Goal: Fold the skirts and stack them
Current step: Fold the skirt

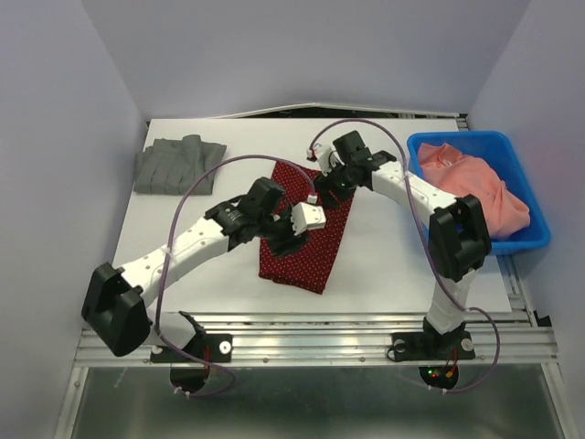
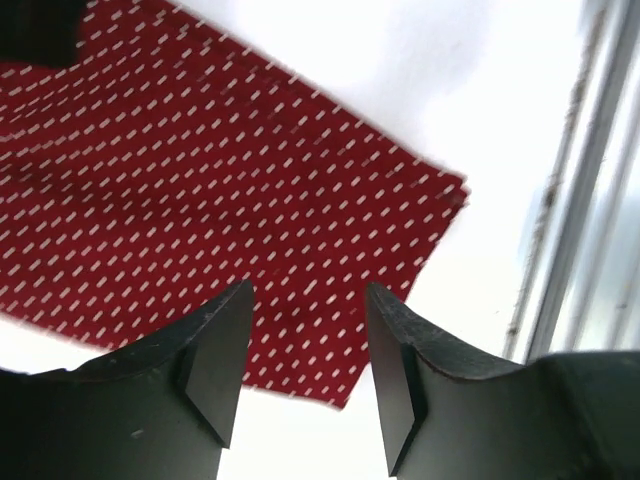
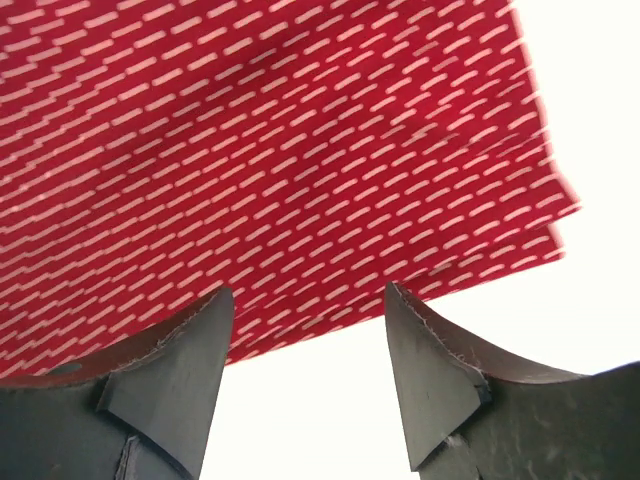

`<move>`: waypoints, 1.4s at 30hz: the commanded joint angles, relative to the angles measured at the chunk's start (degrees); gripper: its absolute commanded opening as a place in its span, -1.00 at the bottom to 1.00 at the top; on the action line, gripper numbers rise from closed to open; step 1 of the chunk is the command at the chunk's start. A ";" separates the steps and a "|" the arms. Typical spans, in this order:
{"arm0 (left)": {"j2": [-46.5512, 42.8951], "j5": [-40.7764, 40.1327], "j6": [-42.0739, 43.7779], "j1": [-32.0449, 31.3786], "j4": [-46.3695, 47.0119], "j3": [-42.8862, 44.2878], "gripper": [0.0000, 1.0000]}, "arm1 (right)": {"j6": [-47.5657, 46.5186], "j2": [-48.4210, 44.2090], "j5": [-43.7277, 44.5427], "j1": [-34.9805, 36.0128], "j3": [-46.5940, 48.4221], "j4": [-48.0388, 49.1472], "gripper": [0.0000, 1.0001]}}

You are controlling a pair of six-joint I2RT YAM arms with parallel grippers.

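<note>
White bench is boxed in by plain pale walls on three sides; a metal rail is seen along the near edge. The dark red cloth skirt with small white dots is laid mid-bench, folded into a long narrow strip, with layered edges seen at one end in the right wrist view. The plain dark grey cloth skirt is folded at the far left corner, well apart from the red one. A blue plastic bin with salmon-pink cloth inside is set at the right edge. The left gripper is held over the red skirt, jaws parted, nothing gripped. The right gripper is likewise held over it, jaws apart, nothing pinched.
</note>
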 commanded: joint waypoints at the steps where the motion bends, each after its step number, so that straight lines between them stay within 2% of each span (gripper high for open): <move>1: -8.18 -10.32 9.70 -0.54 -0.45 -10.09 0.20 | 9.49 -3.37 -13.50 0.29 -7.21 -0.52 0.32; 4: -13.36 -15.59 16.03 -2.03 5.16 -18.79 0.25 | 13.19 -4.69 -20.37 0.29 -12.31 2.89 0.31; 9: -18.39 -22.17 23.52 -4.67 17.90 -30.58 0.31 | 15.58 -2.60 -24.44 0.29 -16.01 6.17 0.29; 15: -16.82 -26.15 29.15 -8.19 29.69 -36.76 0.32 | 15.94 -0.13 -24.36 0.29 -15.75 7.40 0.27; 21: -12.44 -25.98 32.32 -10.47 35.16 -40.81 0.32 | 14.09 1.19 -20.76 0.29 -15.75 5.38 0.24; 29: -11.19 -22.72 33.47 -11.88 30.60 -39.06 0.31 | 12.42 1.45 -15.48 0.29 -16.89 4.24 0.20; 36: -17.86 -19.91 31.70 -11.97 17.78 -36.42 0.33 | 11.54 1.63 -14.69 0.29 -16.63 3.45 0.19; 42: -18.50 -19.29 32.15 -12.15 14.42 -36.24 0.36 | 11.19 1.72 -14.34 0.29 -16.89 3.27 0.19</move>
